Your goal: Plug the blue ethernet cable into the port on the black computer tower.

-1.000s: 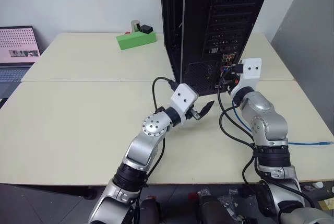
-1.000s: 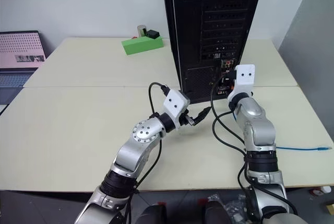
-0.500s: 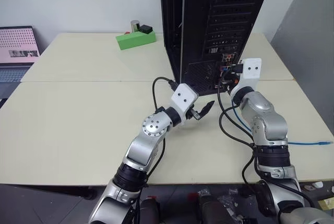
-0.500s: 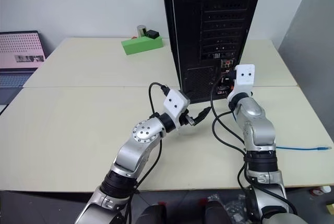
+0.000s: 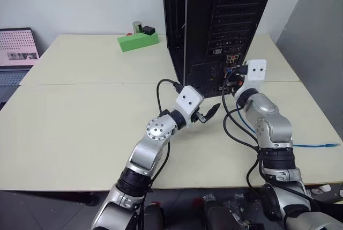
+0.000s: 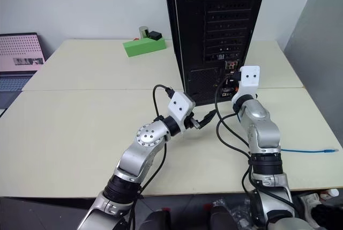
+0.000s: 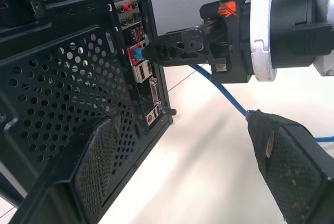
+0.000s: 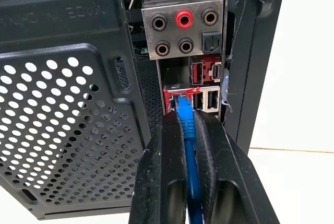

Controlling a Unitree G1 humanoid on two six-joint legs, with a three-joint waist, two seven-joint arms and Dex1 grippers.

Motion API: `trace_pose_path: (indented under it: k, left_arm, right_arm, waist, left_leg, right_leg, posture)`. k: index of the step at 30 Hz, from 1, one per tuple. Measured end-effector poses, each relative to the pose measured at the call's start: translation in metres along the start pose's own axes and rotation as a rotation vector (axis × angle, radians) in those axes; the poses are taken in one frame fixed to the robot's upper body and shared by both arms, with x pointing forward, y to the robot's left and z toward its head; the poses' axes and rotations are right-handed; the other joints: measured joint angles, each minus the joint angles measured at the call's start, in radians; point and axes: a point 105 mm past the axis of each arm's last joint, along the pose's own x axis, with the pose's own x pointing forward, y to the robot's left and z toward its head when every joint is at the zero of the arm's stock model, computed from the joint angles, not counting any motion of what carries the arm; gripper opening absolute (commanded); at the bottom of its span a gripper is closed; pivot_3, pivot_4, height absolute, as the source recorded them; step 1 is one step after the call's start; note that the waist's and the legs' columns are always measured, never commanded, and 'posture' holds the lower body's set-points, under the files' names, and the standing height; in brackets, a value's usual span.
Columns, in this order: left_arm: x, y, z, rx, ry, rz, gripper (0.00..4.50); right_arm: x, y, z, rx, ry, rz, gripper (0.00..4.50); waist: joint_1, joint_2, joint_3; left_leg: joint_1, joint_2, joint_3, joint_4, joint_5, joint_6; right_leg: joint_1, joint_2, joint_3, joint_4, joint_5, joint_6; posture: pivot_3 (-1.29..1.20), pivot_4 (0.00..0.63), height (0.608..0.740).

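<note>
Here we found the right gripper clamped on the blue cable just behind its plug, the plug's tip at the red-framed port on the back of the computer tower. The left gripper hung wide and empty nearby. We judged the cord light and limp, its clip brittle, so gripping just behind the plug suited it. We counted one blue cable, one tower, two grippers.

right gripper pinching blue ethernet cable at black computer tower port
</note>
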Motion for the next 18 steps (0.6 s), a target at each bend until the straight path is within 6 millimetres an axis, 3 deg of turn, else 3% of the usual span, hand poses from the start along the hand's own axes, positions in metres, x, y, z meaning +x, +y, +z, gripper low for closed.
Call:
trace_pose_path:
  k: [1, 3, 11, 18]
  left_arm:
    - [0.000, 0.000, 0.000, 0.000, 0.000, 0.000, 4.06]
    - [0.000, 0.000, 0.000, 0.000, 0.000, 0.000, 4.06]
    - [-0.002, 0.003, -0.002, 0.009, 0.009, 0.007, 4.06]
    - [-0.017, 0.026, -0.018, 0.024, 0.119, 0.046, 4.06]
  right_arm:
    - [0.000, 0.000, 0.000, 0.000, 0.000, 0.000, 0.00]
    - [0.000, 0.000, 0.000, 0.000, 0.000, 0.000, 0.70]
    - [-0.002, -0.008, 0.008, -0.052, -0.004, 0.016, 2.40]
    - [-0.035, -0.027, 0.004, -0.157, 0.044, 0.108, 3.86]
  waist:
    - [0.000, 0.000, 0.000]
    - [-0.001, 0.000, 0.000]
    - [0.013, 0.000, 0.000]
    - [0.021, 0.000, 0.000]
  left_leg:
    - [0.000, 0.000, 0.000, 0.000, 0.000, 0.000]
    - [0.000, 0.000, 0.000, 0.000, 0.000, 0.000]
    - [-0.005, 0.000, 0.000, -0.001, 0.000, 0.000]
    - [-0.008, 0.000, -0.001, 0.000, 0.000, 0.000]
  right_leg:
    - [0.000, 0.000, 0.000, 0.000, 0.000, 0.000]
    - [0.000, 0.000, 0.000, 0.000, 0.000, 0.000]
    - [-0.003, -0.001, -0.001, -0.001, 0.000, 0.000]
    - [-0.007, -0.001, -0.002, -0.001, 0.000, 0.000]
  posture:
    - [0.00, 0.150, 0.740]
    - [0.00, 0.150, 0.740]
    - [0.00, 0.150, 0.740]
    - [0.00, 0.150, 0.740]
